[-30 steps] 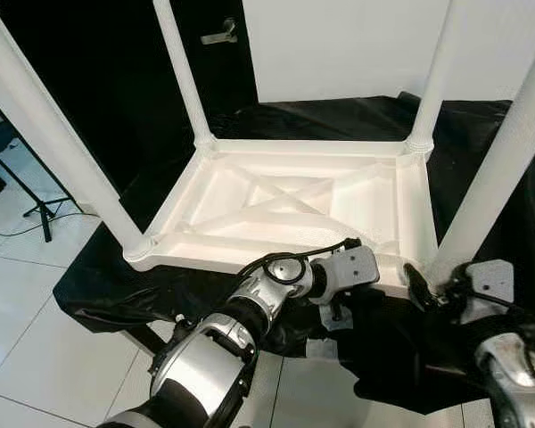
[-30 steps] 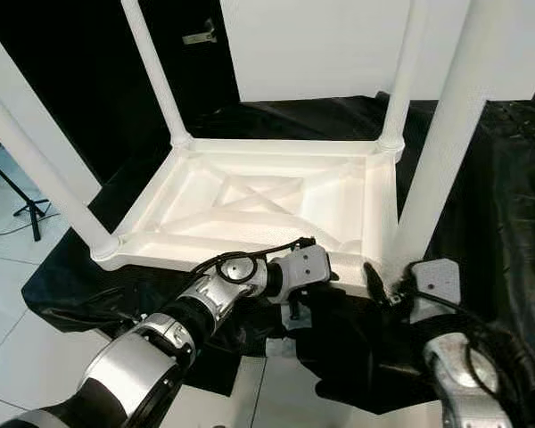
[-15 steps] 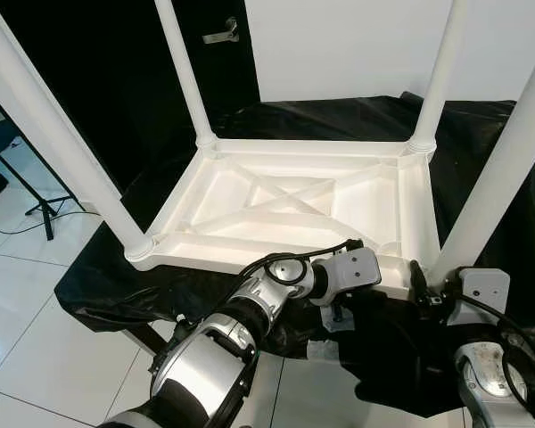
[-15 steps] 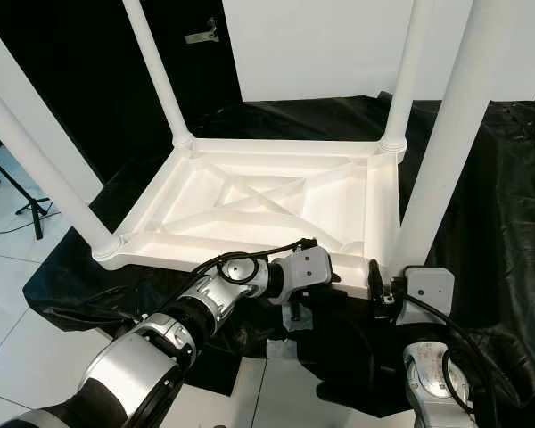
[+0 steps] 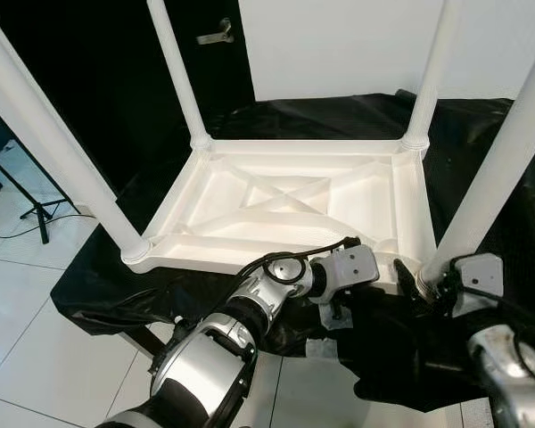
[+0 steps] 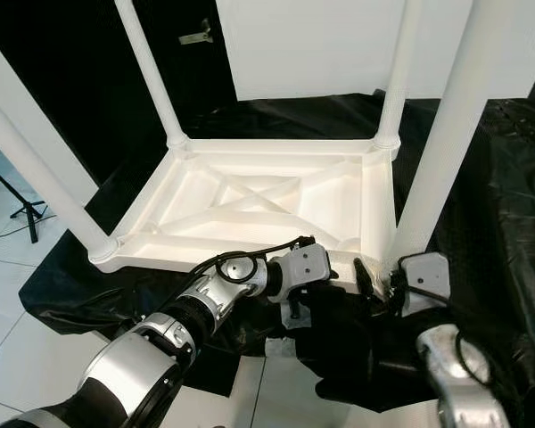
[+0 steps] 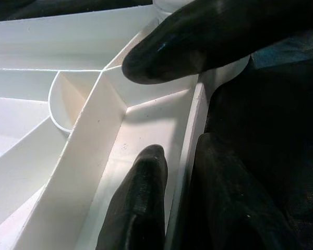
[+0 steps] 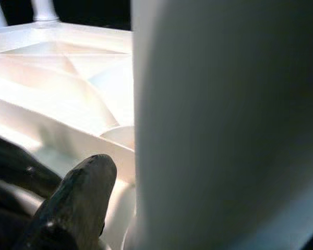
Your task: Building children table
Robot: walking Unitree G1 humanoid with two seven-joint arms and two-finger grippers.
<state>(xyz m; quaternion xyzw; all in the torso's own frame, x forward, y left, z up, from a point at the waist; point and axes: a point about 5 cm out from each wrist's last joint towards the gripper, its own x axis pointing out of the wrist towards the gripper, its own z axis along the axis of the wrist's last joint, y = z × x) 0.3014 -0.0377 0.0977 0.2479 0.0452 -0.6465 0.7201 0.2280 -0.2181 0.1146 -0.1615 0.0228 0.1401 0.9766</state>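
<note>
All four legs are in the upturned table (image 5: 285, 201). My left gripper (image 7: 177, 172) pinches its near rim. My right gripper (image 5: 416, 290) straddles the near-right leg (image 5: 495, 174); I can't tell its grip. Flipping it remains.

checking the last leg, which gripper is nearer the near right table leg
Right. The right gripper sits at the base of the near right leg. The left gripper is further along the near rim of the upturned table top, its fingers straddling that rim.

Right gripper (image 5: 416, 287) now closer against near table leg (image 5: 490, 178).
</note>
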